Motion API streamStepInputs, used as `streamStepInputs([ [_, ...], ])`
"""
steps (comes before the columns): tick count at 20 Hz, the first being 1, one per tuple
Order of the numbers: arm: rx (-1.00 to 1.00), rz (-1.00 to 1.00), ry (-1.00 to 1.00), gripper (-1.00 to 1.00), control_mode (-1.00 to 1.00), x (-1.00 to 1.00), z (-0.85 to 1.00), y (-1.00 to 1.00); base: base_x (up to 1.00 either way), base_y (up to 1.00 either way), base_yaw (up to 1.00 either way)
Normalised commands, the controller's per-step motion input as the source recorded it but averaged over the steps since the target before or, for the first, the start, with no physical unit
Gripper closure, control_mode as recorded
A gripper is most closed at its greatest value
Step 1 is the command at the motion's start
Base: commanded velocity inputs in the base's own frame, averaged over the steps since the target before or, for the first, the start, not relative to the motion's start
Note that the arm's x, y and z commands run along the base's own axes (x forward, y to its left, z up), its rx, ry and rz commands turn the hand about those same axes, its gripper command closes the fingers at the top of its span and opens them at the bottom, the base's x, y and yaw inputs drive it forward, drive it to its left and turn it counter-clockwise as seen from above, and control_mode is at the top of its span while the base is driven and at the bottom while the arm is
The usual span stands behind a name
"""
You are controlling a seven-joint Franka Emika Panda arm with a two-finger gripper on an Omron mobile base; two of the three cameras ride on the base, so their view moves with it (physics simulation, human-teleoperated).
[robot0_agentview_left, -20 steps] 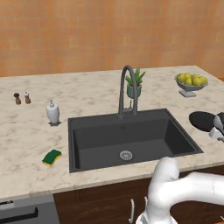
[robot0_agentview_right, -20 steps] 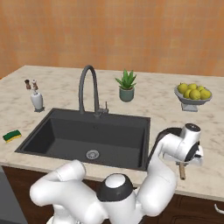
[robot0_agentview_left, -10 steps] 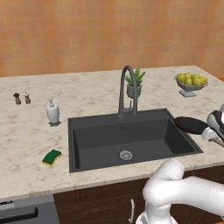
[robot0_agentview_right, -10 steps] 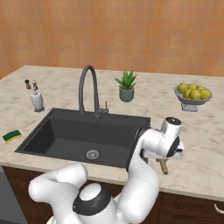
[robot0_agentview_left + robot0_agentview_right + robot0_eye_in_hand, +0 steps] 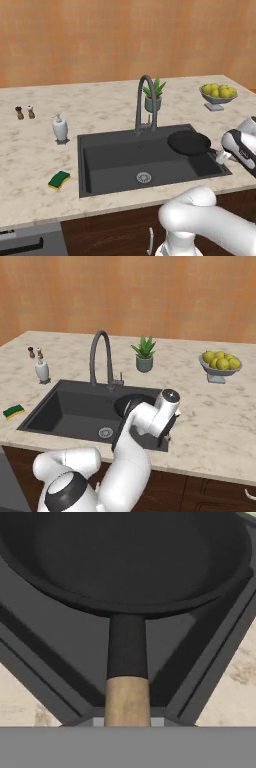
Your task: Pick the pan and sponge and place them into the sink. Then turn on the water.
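Black pan (image 5: 189, 142) hangs over the right end of the sink (image 5: 115, 165) | I see my gripper (image 5: 220, 157) clenched on its wooden handle (fingertips hidden in the hand view) | sponge (image 5: 59, 180) on the counter (image 5: 35, 150) left of the basin | I read no writing anywhere

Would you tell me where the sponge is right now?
In the left base view the sponge lies on the counter left of the sink, nearer the front edge than the soap dispenser.
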Motion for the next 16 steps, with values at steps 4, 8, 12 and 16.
streamStepInputs([
  [4,0.00,0.70,-0.13,1.00,-1.00,0.28,0.10,0.57,0.00,0.00,0.00],
  [8,-0.06,0.61,-0.10,1.00,-1.00,0.40,0.16,0.52,0.00,0.00,0.00],
  [12,-0.10,0.47,-0.01,1.00,-1.00,0.47,0.09,0.50,0.00,0.00,0.00],
  [16,-0.16,0.12,0.00,1.00,-1.00,0.39,0.01,0.40,0.00,0.00,0.00],
])
